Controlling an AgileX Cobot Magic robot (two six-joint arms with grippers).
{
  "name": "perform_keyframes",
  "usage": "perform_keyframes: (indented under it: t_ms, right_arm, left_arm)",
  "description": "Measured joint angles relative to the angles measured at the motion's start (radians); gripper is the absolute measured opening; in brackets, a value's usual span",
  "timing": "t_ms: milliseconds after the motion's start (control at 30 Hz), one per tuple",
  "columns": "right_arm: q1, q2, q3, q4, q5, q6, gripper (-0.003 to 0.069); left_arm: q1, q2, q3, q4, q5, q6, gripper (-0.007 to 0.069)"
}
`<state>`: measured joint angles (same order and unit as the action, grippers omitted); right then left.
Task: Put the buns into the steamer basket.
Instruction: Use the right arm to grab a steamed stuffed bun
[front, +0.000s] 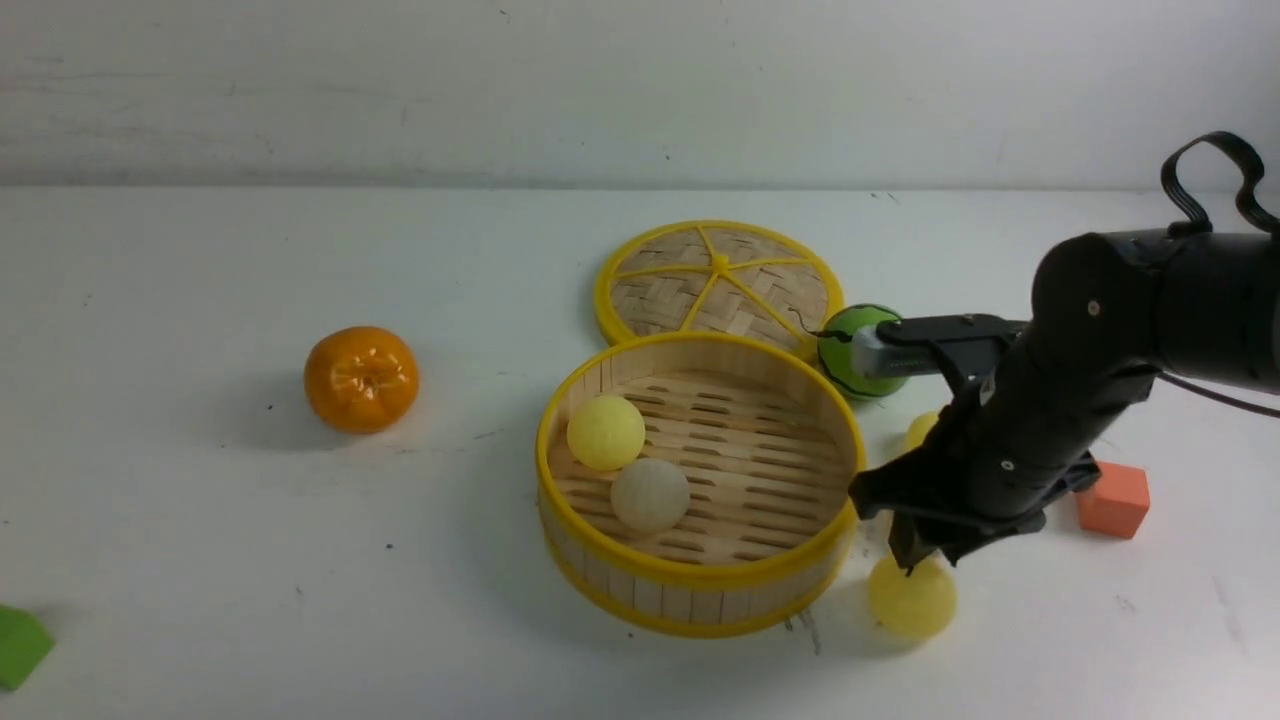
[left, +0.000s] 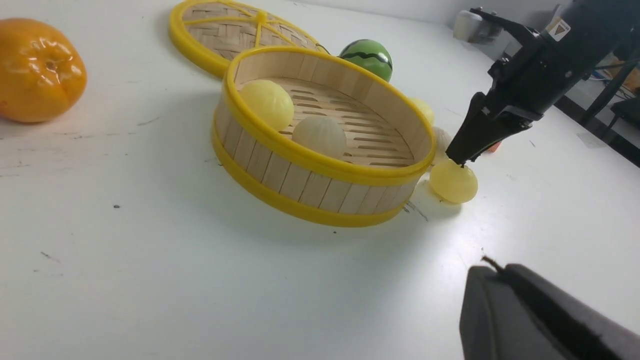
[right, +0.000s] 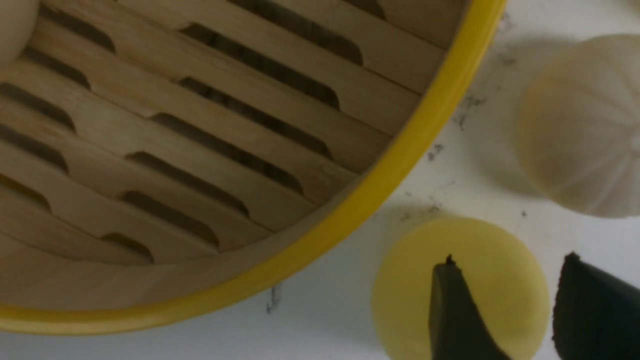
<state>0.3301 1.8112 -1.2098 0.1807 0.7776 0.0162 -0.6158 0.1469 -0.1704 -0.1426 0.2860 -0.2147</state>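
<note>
Left wrist view: left end effector (left: 492, 266) pressed together, right end effector (left: 460, 160) spread over smooth bun (left: 455, 183).

steamer basket (front: 700, 592) wall beside yellow bun (front: 915, 603), pleated bun (left: 442, 141) behind; front open

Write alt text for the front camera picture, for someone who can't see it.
The open right hand is poised over a loose yellow bun on the table, just right of the steamer basket. Inside the basket sit another yellow bun and an off-white bun.
</note>
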Motion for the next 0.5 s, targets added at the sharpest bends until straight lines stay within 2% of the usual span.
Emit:
perform_keyframes:
  t_ms: [200,333,500]
  right_arm:
    - [0.000,0.016,0.000,0.000,0.000,0.002,0.0290]
    - [0.000,0.021,0.000,0.000,-0.001,0.002,0.0262]
    - [0.000,0.036,-0.001,0.000,-0.004,-0.002,0.0165]
  left_arm:
    - [0.000,0.000,0.000,0.000,0.000,0.000,0.0004]
    - [0.000,0.000,0.000,0.000,0.000,0.000,0.0004]
    - [0.000,0.000,0.000,0.000,0.000,0.000,0.0004]
